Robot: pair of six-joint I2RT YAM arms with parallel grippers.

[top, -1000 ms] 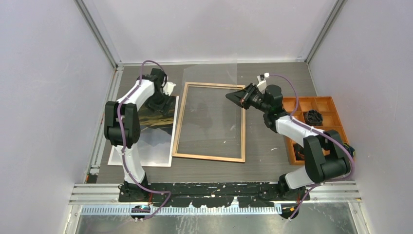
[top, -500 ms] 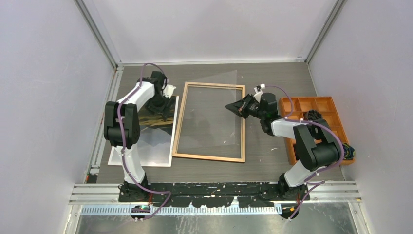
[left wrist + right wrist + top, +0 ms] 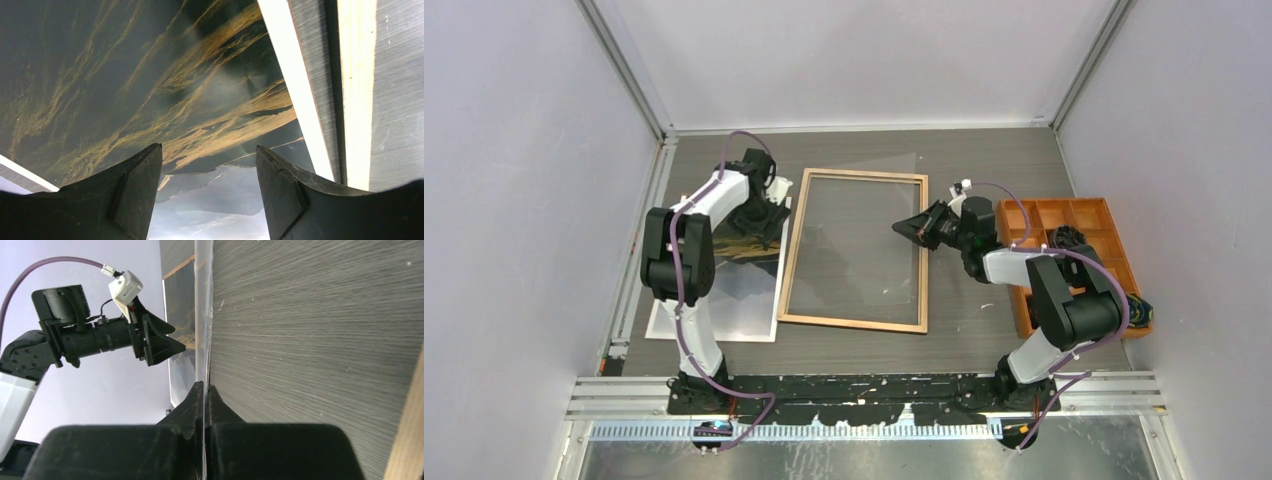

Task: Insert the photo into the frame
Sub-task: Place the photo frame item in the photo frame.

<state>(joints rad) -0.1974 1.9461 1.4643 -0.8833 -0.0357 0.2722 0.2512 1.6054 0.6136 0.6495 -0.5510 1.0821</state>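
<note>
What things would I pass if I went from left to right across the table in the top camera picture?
The photo → the frame → the orange tray.

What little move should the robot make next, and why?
Probably lower the right gripper and lay the clear sheet it holds into the frame: the dark glossy mountain print lies outside the light-wood rectangular frame, and the right gripper is shut on a thin clear sheet.
</note>
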